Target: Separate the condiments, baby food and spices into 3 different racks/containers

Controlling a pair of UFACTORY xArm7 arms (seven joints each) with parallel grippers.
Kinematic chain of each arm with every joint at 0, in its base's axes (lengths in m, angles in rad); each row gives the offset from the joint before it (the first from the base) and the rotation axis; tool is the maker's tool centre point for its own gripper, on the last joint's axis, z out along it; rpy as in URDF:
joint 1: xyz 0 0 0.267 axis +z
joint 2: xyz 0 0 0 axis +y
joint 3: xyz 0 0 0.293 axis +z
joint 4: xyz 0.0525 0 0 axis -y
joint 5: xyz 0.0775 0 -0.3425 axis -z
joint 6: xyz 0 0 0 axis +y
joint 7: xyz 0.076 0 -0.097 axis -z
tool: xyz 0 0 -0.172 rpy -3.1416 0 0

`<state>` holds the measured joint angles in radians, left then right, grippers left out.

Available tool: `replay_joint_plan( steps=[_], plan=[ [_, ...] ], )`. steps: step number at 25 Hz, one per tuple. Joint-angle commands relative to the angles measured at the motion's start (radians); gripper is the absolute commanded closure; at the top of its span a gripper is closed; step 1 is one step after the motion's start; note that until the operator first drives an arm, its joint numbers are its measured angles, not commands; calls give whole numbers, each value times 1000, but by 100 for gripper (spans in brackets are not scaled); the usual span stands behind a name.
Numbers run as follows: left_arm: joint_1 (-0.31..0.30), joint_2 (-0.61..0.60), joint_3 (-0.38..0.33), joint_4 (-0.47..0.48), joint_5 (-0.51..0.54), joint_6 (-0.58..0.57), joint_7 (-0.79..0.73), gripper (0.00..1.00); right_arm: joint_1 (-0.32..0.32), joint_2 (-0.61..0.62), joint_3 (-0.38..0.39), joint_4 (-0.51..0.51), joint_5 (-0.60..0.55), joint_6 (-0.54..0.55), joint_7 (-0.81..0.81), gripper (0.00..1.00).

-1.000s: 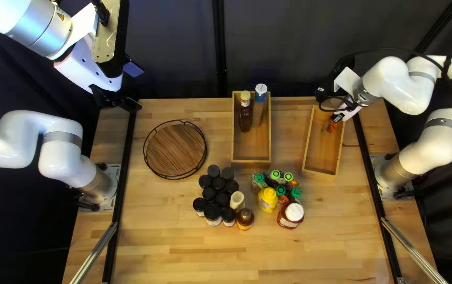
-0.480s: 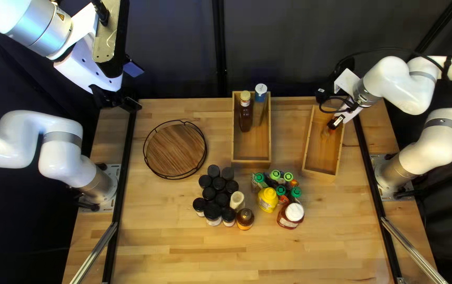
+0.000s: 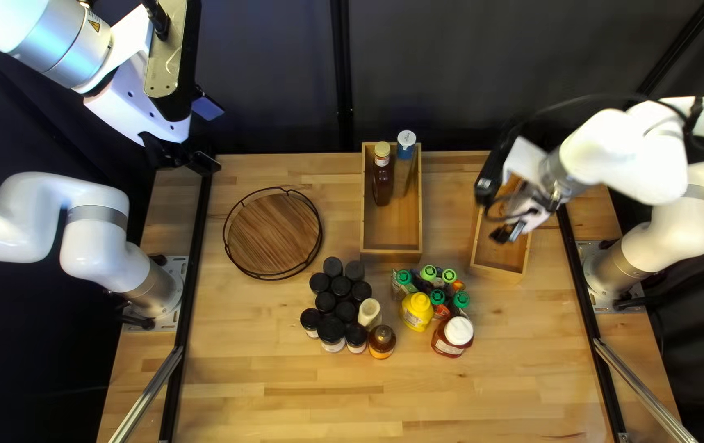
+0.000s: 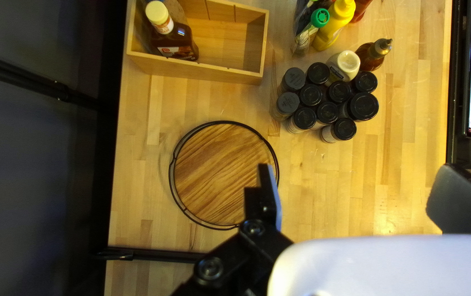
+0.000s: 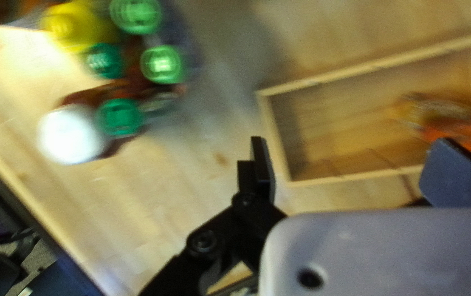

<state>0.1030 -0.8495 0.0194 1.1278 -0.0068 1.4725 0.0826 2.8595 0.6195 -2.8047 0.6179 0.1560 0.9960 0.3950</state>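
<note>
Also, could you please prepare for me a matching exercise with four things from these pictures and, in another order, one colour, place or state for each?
Column 1
1. Wooden tray
2. Squeeze bottle touching the green-capped bottles
3. Right hand
4. Tall dark-brown bottle

Column 2
A. Open
B. Inside a wooden box
C. Flat, round and brown
D. Yellow

Right pairs: 1-C, 2-D, 3-A, 4-B
</note>
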Motion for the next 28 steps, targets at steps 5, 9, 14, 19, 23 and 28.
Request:
replay_joint_plan(
  steps=[5, 9, 14, 19, 23, 28],
  plan=[
    [0, 0, 0, 0, 0, 0, 0, 0, -17, -245, 153, 118, -11, -76, 222, 0],
    [0, 0, 0, 0, 0, 0, 0, 0, -28, -292, 197, 102, -34, -120, 322, 0],
    [0, 0, 0, 0, 0, 0, 0, 0, -38, -328, 212, 76, -41, -173, 366, 0],
    [0, 0, 0, 0, 0, 0, 0, 0, -45, -350, 213, 52, -40, -218, 382, 0],
    [0, 0, 0, 0, 0, 0, 0, 0, -47, -355, 214, 48, -37, -228, 389, 36],
    [0, 0, 0, 0, 0, 0, 0, 0, -50, -376, 221, 57, -43, -239, 403, 91]
  ],
)
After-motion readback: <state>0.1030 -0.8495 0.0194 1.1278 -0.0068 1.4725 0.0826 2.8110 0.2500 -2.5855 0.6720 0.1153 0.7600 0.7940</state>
